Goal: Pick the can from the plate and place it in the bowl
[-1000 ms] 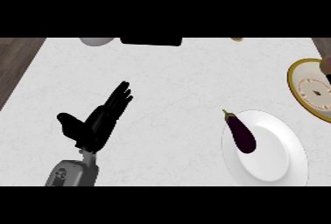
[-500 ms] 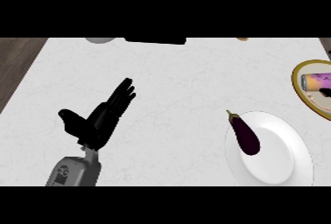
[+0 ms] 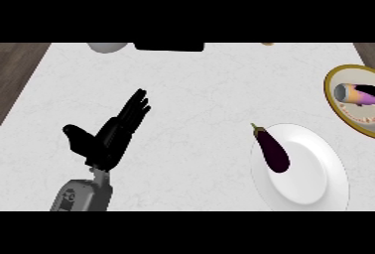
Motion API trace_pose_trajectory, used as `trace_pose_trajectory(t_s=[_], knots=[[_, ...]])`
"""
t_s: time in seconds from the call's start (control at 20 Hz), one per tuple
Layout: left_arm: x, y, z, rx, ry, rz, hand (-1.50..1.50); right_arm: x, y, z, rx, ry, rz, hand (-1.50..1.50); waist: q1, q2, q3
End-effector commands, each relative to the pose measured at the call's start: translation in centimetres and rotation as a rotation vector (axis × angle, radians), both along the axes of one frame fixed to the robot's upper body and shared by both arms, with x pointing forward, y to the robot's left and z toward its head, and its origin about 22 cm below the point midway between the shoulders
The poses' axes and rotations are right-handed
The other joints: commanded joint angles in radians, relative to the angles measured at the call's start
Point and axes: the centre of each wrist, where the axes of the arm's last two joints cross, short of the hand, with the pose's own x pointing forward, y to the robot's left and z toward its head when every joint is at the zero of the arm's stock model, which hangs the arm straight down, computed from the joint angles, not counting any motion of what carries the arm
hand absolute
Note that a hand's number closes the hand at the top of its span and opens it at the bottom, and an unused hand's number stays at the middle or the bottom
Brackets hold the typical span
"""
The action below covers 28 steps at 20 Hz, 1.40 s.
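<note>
Can [image 3: 356,94]: lying on its side on gold-rimmed plate [image 3: 331,94], liable to roll when grasped. Left hand [image 3: 110,135]: released, fingers straight, nothing held. Bowl [image 3: 108,46]: well apart.

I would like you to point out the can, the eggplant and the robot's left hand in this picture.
can [image 3: 356,94]: head view, on the middle of its side, lying in the gold-rimmed dish.
eggplant [image 3: 273,151]: head view, on its purple body.
left hand [image 3: 110,136]: head view, on the palm.
</note>
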Motion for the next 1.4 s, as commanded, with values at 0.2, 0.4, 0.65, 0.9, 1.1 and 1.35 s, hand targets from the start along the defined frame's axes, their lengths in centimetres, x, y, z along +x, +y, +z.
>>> trace_pose_trajectory(t_s=[0.2, 0.4, 0.65, 0.9, 1.1, 1.35], knots=[[-1.1, 2.0, -1.2, 0.011, 0.008, 0.042, 0.00, -5.5, -5.9, -0.7, 0.278, -0.317, 0.173, -1.50, -0.038, -0.015, -0.005], [-2.0, 2.2, -1.2, 0.010, 0.022, 0.053, 0.00, -11.1, -9.8, -2.2, 0.387, -0.350, 0.215, -1.50, -0.055, -0.023, -0.006], [-2.4, 2.4, -1.5, 0.017, 0.047, 0.100, 0.00, -16.9, -12.8, -2.7, 0.378, -0.399, 0.265, -1.50, -0.091, -0.032, -0.007], [-2.7, 4.1, -1.2, 0.014, 0.043, 0.135, 0.00, -21.9, -13.1, -6.1, 0.381, -0.396, 0.274, 1.50, -0.135, -0.047, -0.008], [-2.1, 4.5, -1.1, -0.008, 0.052, 0.165, 0.00, -25.9, -12.5, -8.7, 0.401, -0.336, 0.275, 1.50, -0.160, -0.044, -0.008], [-3.3, 5.6, -1.9, 0.014, 0.059, 0.170, 0.00, -31.7, -11.1, -11.6, 0.401, -0.177, 0.282, 1.50, -0.167, -0.048, -0.007]])
